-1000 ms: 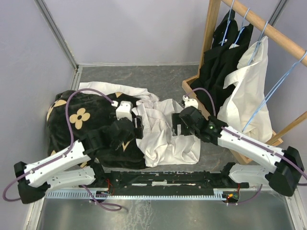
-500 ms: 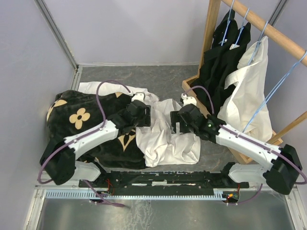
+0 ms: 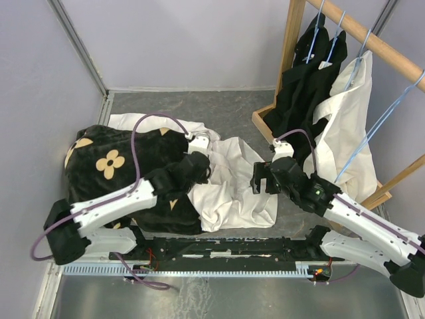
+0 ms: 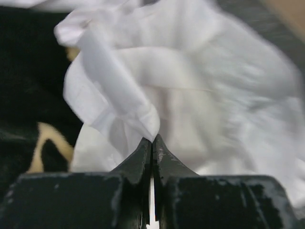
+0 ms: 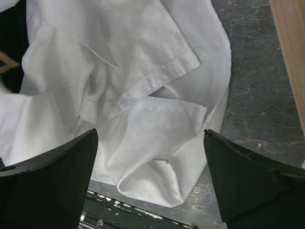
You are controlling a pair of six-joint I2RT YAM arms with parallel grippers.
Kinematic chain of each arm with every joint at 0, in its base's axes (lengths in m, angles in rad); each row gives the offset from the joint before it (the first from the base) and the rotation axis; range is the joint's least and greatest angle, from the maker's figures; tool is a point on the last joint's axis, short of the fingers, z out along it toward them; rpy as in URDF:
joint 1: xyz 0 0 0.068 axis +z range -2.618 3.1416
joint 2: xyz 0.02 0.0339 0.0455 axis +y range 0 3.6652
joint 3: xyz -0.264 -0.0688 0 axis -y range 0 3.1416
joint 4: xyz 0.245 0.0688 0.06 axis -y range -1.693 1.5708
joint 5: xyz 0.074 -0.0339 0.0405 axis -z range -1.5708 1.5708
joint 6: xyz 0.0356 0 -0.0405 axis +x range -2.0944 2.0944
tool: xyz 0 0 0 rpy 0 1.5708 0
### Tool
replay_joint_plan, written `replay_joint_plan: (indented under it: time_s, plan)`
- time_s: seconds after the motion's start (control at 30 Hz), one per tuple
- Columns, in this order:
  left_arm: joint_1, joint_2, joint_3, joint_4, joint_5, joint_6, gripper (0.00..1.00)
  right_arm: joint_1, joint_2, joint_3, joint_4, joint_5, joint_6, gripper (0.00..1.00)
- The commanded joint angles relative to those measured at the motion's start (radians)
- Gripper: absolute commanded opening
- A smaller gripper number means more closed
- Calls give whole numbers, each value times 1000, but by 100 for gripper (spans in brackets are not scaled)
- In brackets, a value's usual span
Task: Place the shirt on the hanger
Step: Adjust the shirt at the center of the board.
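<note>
The left pincer [image 4: 152,140] clamped a fold of the crumpled white shirt [image 3: 232,179] on the table [image 3: 199,106], while the right pincer [image 5: 150,136] hovered above it, jaws wide apart.

On the dark grey mottled table [image 3: 199,106] a crumpled white collared shirt of thin fabric [image 3: 232,193] is spread, touching a heaped black cloth with tan flower motifs [image 3: 106,173]; a wooden clothes rack [image 3: 289,46] is placed at the right.

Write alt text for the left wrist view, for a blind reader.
The left gripper, jaws shut, pinches a fold of the crumpled white shirt, which fills most of the blurred frame. A black cloth with a tan motif lies at the left edge.
</note>
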Motion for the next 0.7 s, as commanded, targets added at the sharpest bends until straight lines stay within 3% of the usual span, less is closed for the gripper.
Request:
replay_joint_plan:
  time_s: [0.0,0.13,0.33,0.37,0.47,0.53,0.67]
  plan:
    - [-218,-166,139,-116,-189,-50,3,-3,-71,-26,-42,95,4,99]
    - [-351,-205,140,-116,-139,-137,3,-3,-145,-39,-79,167,38,99]
    - [-572,-105,141,103,-36,-92,3,-3,-254,-43,-155,228,88,99]
    - [-582,-88,141,129,-39,-83,8,-3,-260,-40,-174,235,98,99]
    - [-580,-68,148,116,-176,-94,46,-3,-276,-32,-230,244,130,99]
    - [-569,-69,166,91,-233,-90,65,-3,-293,-35,-251,226,146,99]
    - [-528,-77,198,-19,-277,-134,76,-3,-332,-49,-255,104,157,99]
